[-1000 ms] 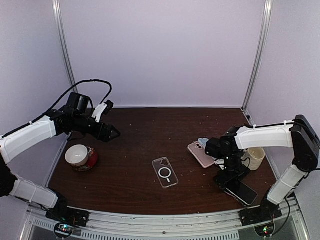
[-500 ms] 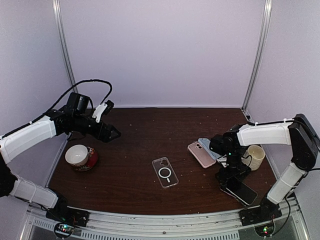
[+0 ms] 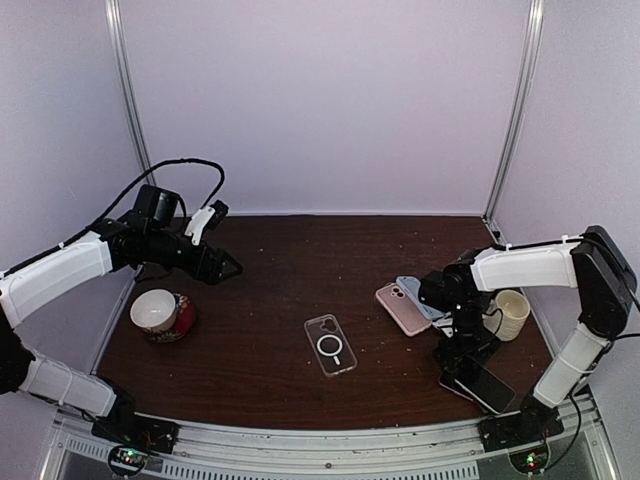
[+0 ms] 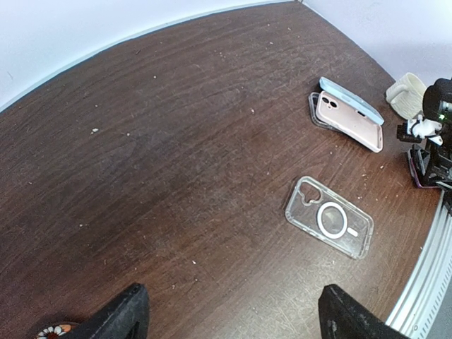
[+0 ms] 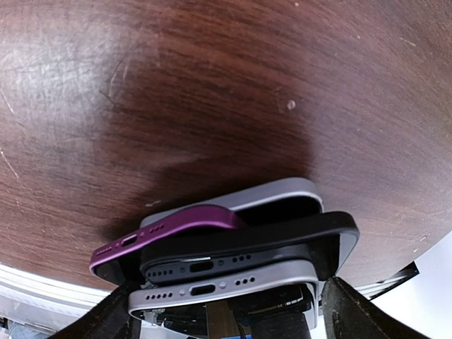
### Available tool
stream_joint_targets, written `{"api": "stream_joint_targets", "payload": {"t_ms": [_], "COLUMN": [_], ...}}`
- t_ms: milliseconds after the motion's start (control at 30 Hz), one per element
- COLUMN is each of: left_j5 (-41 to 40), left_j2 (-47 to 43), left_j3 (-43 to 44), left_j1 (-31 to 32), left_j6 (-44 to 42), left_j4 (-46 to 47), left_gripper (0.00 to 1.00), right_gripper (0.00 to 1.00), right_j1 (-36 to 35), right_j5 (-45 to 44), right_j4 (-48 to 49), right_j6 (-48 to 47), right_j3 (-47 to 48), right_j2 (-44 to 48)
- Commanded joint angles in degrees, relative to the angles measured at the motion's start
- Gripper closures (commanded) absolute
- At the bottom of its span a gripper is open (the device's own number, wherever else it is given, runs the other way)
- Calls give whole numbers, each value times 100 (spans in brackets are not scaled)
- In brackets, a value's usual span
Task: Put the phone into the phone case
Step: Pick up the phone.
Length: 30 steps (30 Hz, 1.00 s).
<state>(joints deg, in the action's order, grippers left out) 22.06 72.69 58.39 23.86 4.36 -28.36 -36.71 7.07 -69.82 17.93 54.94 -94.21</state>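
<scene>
the phones lie in a stack (image 3: 482, 380) at the near right edge of the worktop (image 3: 300, 260), flat and overlapping. the right wrist view looks at the stack end-on: a purple-edged piece (image 5: 176, 219), a black phone (image 5: 240, 247) and a silver phone (image 5: 219, 282), charging ports facing the camera. the right gripper (image 3: 462, 352) stands over the stack's inner end. its jaws are spread wide, one finger on each side of the stack and just beside its edges; whether they touch it cannot be told.

the clear phone case (image 3: 330, 344) lies flat near the middle of the worktop, well apart from the stack to its right, its white ring and camera cut-out showing.

behind the stack, a pink phone (image 3: 402, 308) rests partly on a pale blue one (image 3: 418, 296), both between the case and the right arm's elbow. a cream mug (image 3: 512, 315) stands just beside that arm, near the right wall.

on the far left, a white cup on a red saucer (image 3: 160, 312) sits near the worktop's edge. the left gripper (image 3: 222, 265) hangs above the back left area, jaws wide and holding nothing.
</scene>
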Motion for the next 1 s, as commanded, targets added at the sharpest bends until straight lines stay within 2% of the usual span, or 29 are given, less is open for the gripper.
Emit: {"api": "stream_joint_targets", "payload": {"t_ms": [0,233,500,800,967], "left_j5": [127,123,118,100,100], "left_j2": [-9,-25,-33,-29,-42], "left_j3": [-21,-30,-30,-30,-35], "left_j1": [20,22,21,19,22], "left_j6": [-102,-102,-111,-120,-133], "left_j4": [271,270,276,275,275], "left_gripper": [13,13,13,13,13], "right_gripper": [15,25,26,21,12], "right_j1": [25,16,-54,-91,-91], "right_j5": [-51,-102,-40,-164,-173], "right_j4": [163,285,440,601,572], "right_j6": [-161,-256,-111,35,20], "right_j3": [204,738,1290,1577,1603], "right_j2": [-134,-464,-948,-1310,-1353]}}
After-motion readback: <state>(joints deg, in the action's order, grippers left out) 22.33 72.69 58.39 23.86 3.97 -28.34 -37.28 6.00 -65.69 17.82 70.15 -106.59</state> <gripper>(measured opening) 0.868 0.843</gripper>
